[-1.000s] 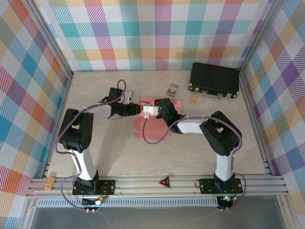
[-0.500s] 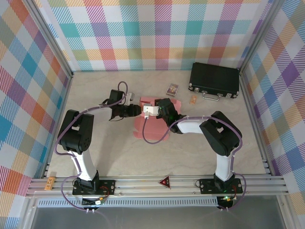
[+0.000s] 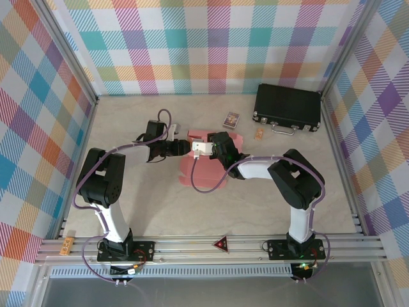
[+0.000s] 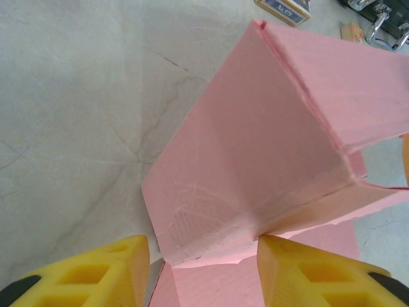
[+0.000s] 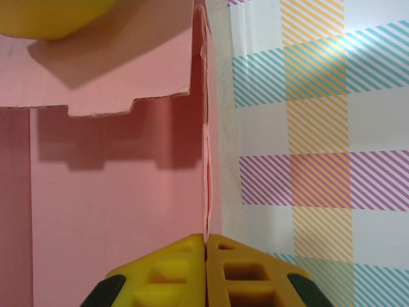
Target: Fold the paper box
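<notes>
Top external view showed the paper box (image 3: 198, 173) half-formed at mid tabletop (image 3: 147, 211), one thin wall pinched in the closed right tool (image 5: 206, 252), the left tool (image 4: 203, 259) gaping around a raised corner; the remaining flaps, I judged, were not yet tucked.

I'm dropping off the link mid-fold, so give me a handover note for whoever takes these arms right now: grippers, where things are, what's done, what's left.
Left gripper: open, fingers either side of the lower edge of a raised panel of the paper box, not clamped.
Right gripper: shut on a thin upright wall of the box, pinching its edge.
Box: between the two grippers; black case and card packet lie behind it, apart.
Done: some panels raised, box partly formed.
Left: notched flap hangs loose; the remaining walls probably need folding and tucking.
</notes>
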